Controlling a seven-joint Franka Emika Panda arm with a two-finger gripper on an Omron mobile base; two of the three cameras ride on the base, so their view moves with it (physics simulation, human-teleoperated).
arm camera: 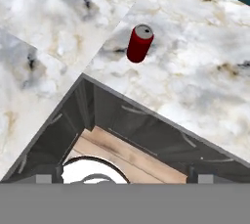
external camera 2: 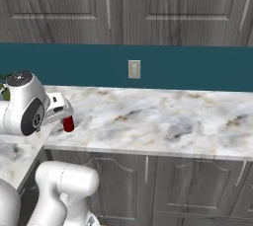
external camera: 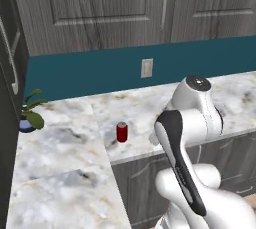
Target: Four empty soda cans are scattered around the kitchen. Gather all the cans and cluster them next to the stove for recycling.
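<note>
One red soda can with a silver top stands upright on the marble counter, close to the seam at the inner corner. From the right base view the red can is half hidden behind the robot's hand. My gripper hovers above the counter's front edge, pointing down. Its two fingertips sit far apart at the bottom of the hand view, with nothing between them. The can lies well ahead of them, untouched.
The counter is L-shaped, with a second run coming forward on the left. A potted plant stands at the far left. A wall outlet sits on the teal backsplash under grey wall cabinets. Base cabinet doors lie below.
</note>
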